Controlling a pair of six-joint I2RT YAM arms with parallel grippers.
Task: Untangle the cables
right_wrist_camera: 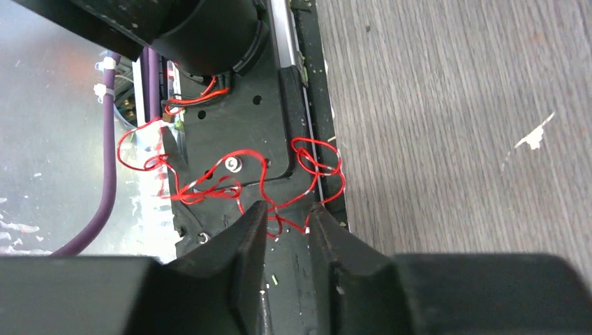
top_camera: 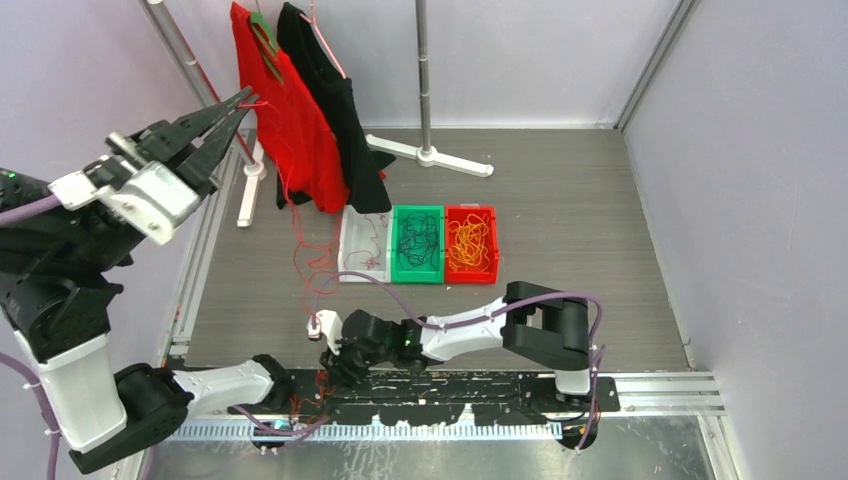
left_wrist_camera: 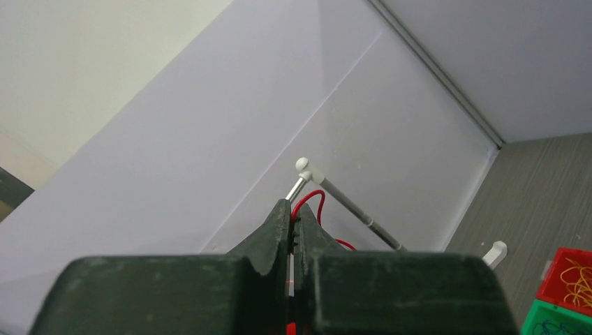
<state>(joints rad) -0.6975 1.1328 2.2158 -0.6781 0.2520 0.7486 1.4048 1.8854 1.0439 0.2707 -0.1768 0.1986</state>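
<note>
Red cable (right_wrist_camera: 216, 187) on near-edge rail (right_wrist_camera: 307, 105) — right end effector (right_wrist_camera: 287, 213) seemingly astride.

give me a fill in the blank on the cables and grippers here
1. The orange cable lies in a bin coloured ___.
2. The dark cable lies in the neighbouring bin, coloured ___.
3. The left gripper has its jaws ___ on the red cable.
4. The right gripper, down low, has its jaws ___.
Missing words: red; green; shut; open.
</note>
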